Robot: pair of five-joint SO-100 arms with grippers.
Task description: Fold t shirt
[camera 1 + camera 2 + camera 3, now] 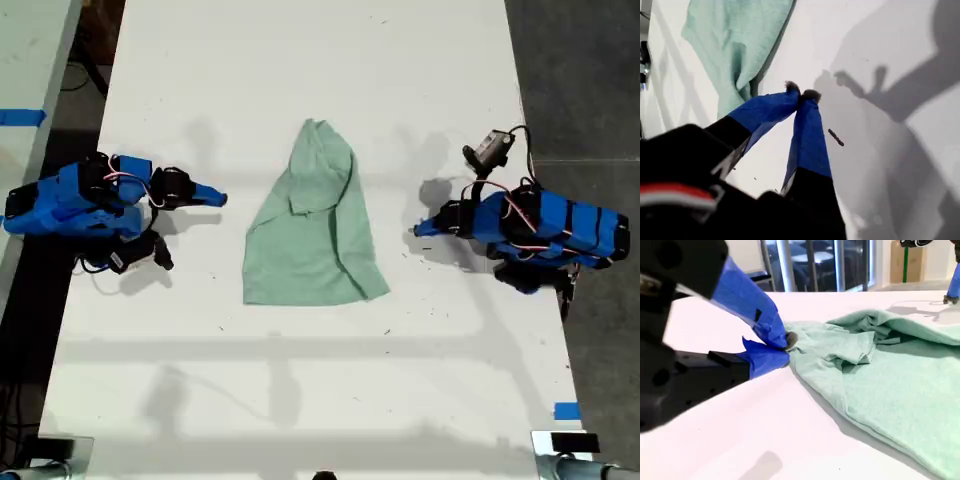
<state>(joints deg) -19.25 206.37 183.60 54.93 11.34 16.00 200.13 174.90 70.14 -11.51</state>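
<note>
The pale mint-green t shirt (315, 230) lies creased in the middle of the white table (300, 400), narrow end toward the far edge and wide hem toward the near edge. My second gripper (218, 196) sits at the exterior view's left, shut and empty, a short gap from the shirt's edge. In the second wrist view its tips (786, 347) meet just beside the t shirt (880, 380). My first gripper (420, 230) is at the exterior view's right, shut on nothing, a little off the shirt's folded side. Its closed tips (801, 93) rest near the t shirt (735, 45).
Blue tape (566, 410) marks the table's near corner at the exterior view's right. Dark floor (590, 80) borders that side. A second table with blue tape (20, 117) stands past the exterior view's left edge. Small specks (835, 137) dot the surface.
</note>
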